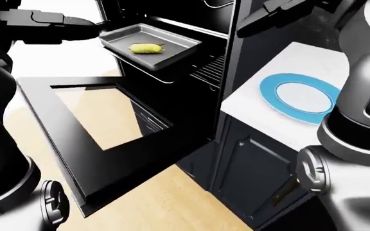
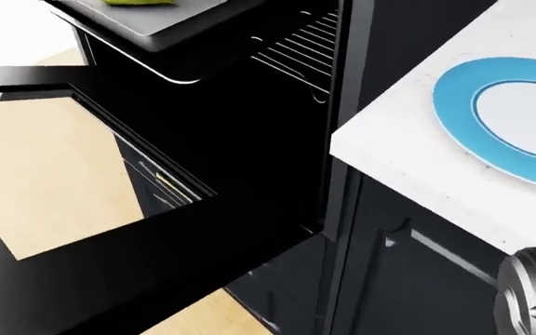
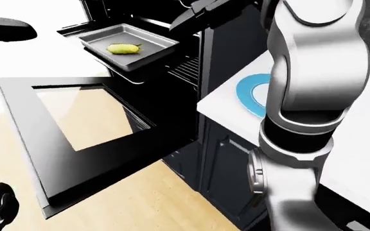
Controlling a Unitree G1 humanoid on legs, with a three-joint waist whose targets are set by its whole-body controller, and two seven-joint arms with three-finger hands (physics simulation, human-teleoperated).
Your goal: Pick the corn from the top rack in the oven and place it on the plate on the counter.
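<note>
Corn (image 1: 145,48) lies in grey tray (image 1: 172,37); blue-rimmed plate (image 1: 281,98) holds nothing.

The right arm (image 3: 313,86) hides part of the plate (image 3: 249,96); both robot hands' fingers indistinct.

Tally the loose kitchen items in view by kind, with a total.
Corn: 1
Baking tray: 1
Plate: 1
Total: 3
</note>
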